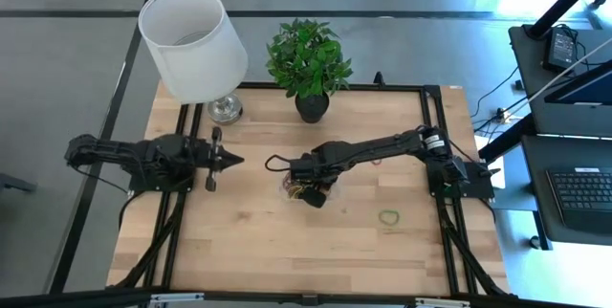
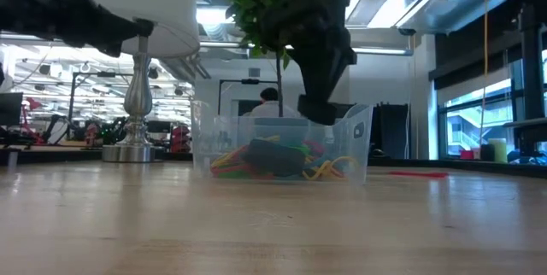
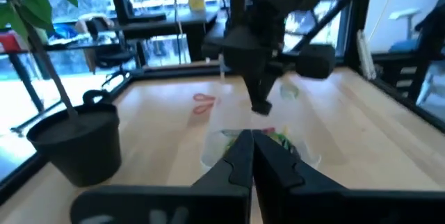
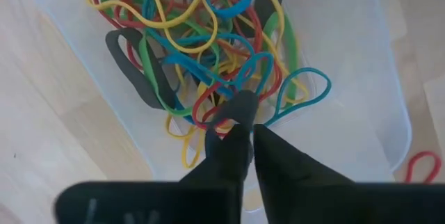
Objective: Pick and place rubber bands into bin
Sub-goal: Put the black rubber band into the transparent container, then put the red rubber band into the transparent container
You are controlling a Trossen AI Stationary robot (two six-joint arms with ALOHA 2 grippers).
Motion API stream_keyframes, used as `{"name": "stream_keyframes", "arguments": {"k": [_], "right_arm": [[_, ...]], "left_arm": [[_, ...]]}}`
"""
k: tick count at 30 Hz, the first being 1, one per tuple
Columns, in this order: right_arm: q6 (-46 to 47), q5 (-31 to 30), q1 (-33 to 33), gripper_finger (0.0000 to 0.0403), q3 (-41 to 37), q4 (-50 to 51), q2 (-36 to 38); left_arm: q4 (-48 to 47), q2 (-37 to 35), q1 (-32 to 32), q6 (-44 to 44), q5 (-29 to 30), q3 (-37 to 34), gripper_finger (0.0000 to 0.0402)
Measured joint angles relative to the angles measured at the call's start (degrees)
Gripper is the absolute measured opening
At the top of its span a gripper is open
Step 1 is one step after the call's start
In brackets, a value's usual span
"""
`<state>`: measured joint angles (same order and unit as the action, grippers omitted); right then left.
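The clear bin (image 1: 290, 189) stands at the table's middle and holds a tangle of red, green, yellow, blue and black rubber bands (image 4: 201, 36). My right gripper (image 4: 245, 123) hangs over the bin, its tips at rim height in the low view (image 2: 320, 117), and is shut on a grey rubber band (image 4: 236, 106). My left gripper (image 1: 234, 160) is shut and empty, level above the table left of the bin; it also shows in its wrist view (image 3: 252, 137). A green band (image 1: 388, 217) and a red band (image 2: 419, 173) lie flat on the table right of the bin. My right gripper pinches a short bit of the grey band (image 4: 235, 107) between its two fingertips. The fingers point down into the bin from above. The band's short loop sticks out past the tips, just over the pile; whether it touches the pile I cannot tell.
A white-shaded lamp (image 1: 191, 40) with a silver base (image 2: 128, 151) stands at the far left. A potted plant (image 1: 308, 59) stands at the far middle, close behind the bin. Black frame rails run along the table's left and right edges. Bare wood lies toward the near edge.
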<state>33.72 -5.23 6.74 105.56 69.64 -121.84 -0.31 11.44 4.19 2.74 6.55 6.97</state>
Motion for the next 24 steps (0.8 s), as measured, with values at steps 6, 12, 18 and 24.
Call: {"name": "stream_keyframes", "arguments": {"k": [6,12,18,24], "right_arm": [[0.14,-0.02,0.00,0.0077,0.00,0.13,0.00],[0.58,-0.04,0.00,0.0105,0.00,0.14,0.00],[2.07,1.63,0.02,0.0121,0.00,0.85,0.00],[1.77,5.88,0.03,0.0126,2.52,7.03,0.04]], "left_arm": [[0.16,-7.11,-5.90,-1.12,-6.92,-2.95,0.0002],[1.06,-11.41,-9.04,-2.67,-9.18,-5.68,0.0002],[1.86,-11.41,-9.19,-1.98,-10.62,-6.52,0.0002],[1.72,-11.15,-9.21,-2.54,-10.14,-6.52,0.0001]]}}
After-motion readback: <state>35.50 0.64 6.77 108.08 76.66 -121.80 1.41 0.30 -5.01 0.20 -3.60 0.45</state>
